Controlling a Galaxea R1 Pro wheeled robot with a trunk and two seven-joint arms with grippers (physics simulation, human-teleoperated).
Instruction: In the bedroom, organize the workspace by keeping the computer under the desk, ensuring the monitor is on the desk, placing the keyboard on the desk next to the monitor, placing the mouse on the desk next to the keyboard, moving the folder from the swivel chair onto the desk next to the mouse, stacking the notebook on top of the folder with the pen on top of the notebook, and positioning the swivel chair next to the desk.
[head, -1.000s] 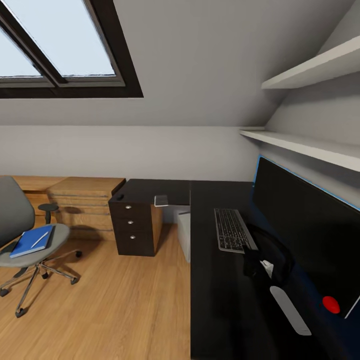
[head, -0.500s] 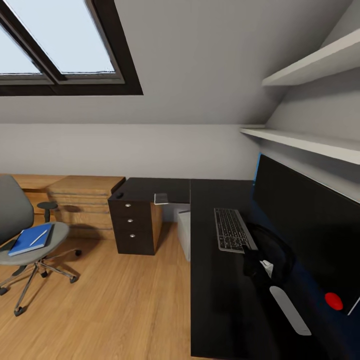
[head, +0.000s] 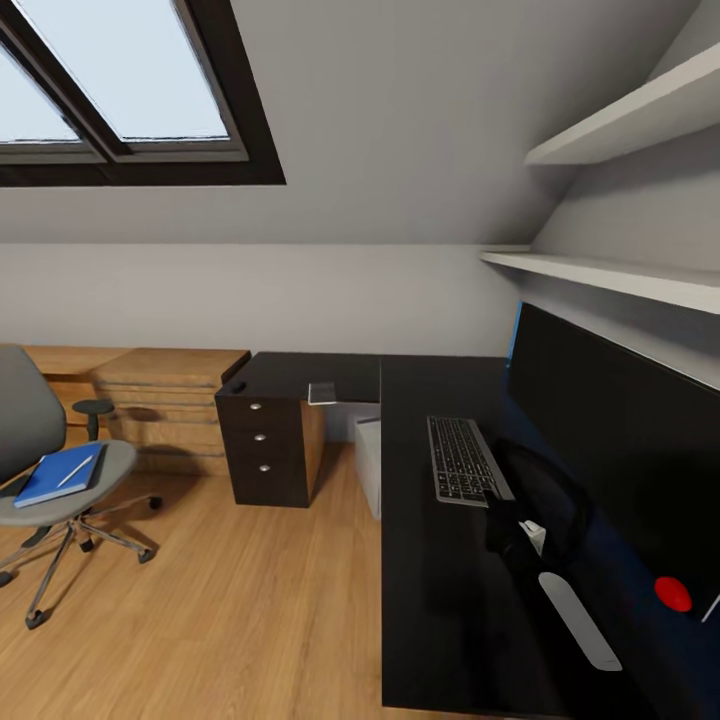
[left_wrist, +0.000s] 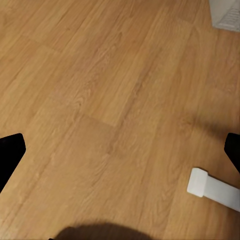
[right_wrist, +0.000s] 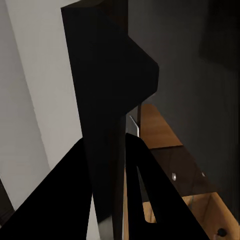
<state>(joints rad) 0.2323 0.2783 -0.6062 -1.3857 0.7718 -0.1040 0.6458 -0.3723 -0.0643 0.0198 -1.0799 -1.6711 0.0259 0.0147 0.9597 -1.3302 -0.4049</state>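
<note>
The black-topped desk (head: 430, 600) runs along the right. On it stands the wide black monitor (head: 620, 440). My right gripper (head: 515, 530) holds the keyboard above the desk. In the right wrist view its fingers (right_wrist: 142, 190) close on the keyboard (right_wrist: 107, 100). The grey computer (head: 368, 465) stands under the desk. A small dark mouse (head: 238, 387) rests on the far desk corner. The swivel chair (head: 30, 420) at the left holds the blue folder (head: 55, 478) with the pen (head: 76, 470) on it. My left gripper (left_wrist: 120, 152) hangs open over the floor.
A black drawer unit (head: 265, 450) supports the desk's far wing, where a small pale flat object (head: 322, 392) lies. Low light-wood shelving (head: 170, 405) lines the back wall. White shelves (head: 600, 275) hang above the monitor. A white bar (left_wrist: 215, 187) lies on the plank floor.
The whole picture has drifted slightly, with the chair sliding toward the left edge, so the camera moved. The keyboard has moved along with my right gripper; the other things have not visibly shifted.
</note>
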